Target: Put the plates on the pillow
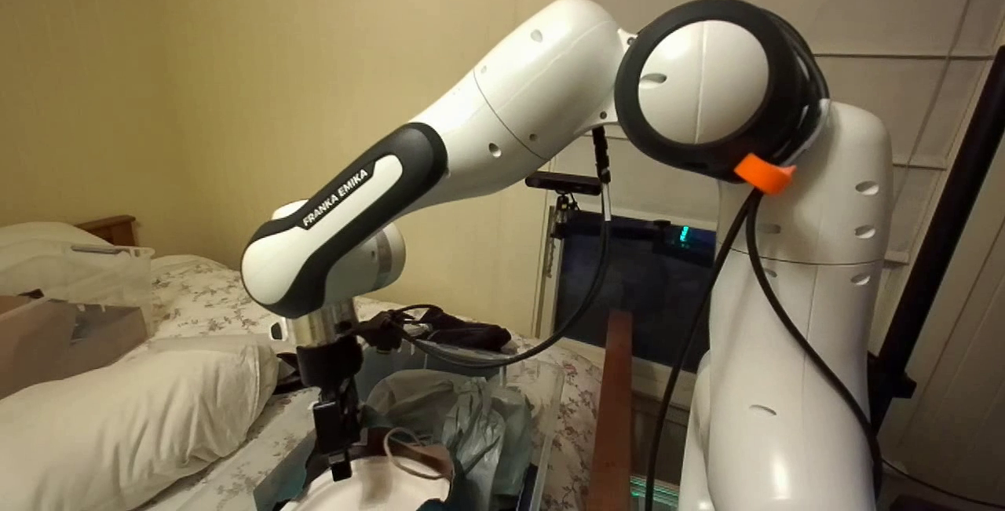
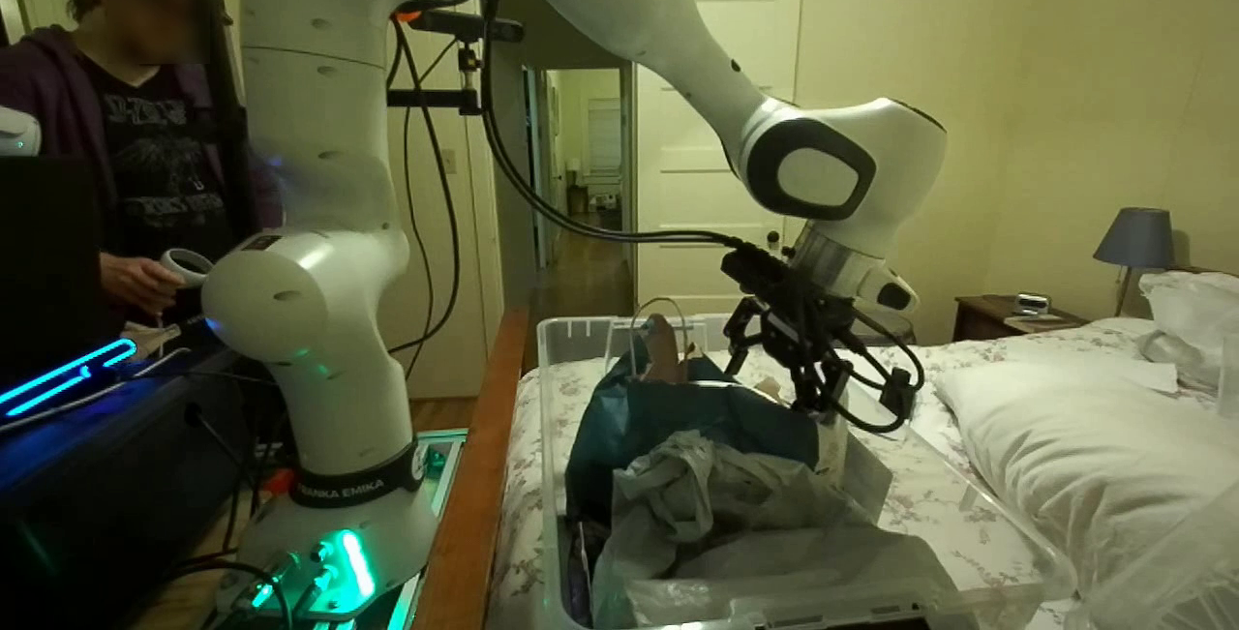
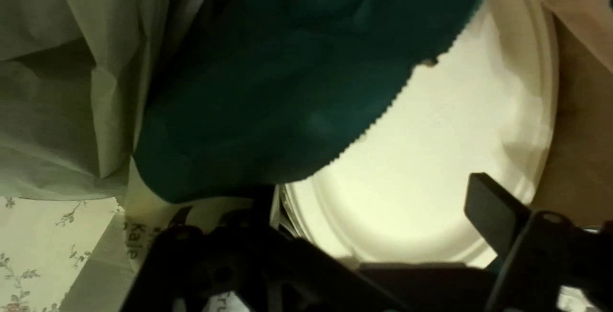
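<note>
Resting inside the green paper bag (image 2: 668, 432), the plates (image 3: 431, 149) look ungrasped, the end effector (image 2: 771, 385), jaws parted, holding nothing at the bag's mouth, while the pillow (image 2: 1103, 456), apart from the bag, bears none, so gripping, lifting out and setting down seemingly all remain.
</note>
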You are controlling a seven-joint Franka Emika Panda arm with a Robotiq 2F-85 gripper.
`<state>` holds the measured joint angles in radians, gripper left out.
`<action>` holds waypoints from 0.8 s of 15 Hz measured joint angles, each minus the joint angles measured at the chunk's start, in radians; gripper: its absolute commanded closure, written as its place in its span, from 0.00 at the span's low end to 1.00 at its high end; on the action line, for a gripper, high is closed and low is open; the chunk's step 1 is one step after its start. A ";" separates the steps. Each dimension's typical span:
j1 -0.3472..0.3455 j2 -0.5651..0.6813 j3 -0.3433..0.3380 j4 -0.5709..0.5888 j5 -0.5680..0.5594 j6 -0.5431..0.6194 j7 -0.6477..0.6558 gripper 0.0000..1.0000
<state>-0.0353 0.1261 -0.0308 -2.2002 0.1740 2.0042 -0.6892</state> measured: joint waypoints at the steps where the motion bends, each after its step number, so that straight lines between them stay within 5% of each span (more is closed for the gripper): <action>1: -0.006 0.010 0.000 -0.001 0.000 0.015 0.000 0.00; 7: -0.020 0.052 0.001 -0.022 -0.003 0.096 0.000 0.01; 12: -0.020 0.087 0.016 -0.023 -0.003 0.116 -0.001 0.42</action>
<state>-0.0555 0.2130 -0.0146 -2.2230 0.1705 2.1206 -0.6900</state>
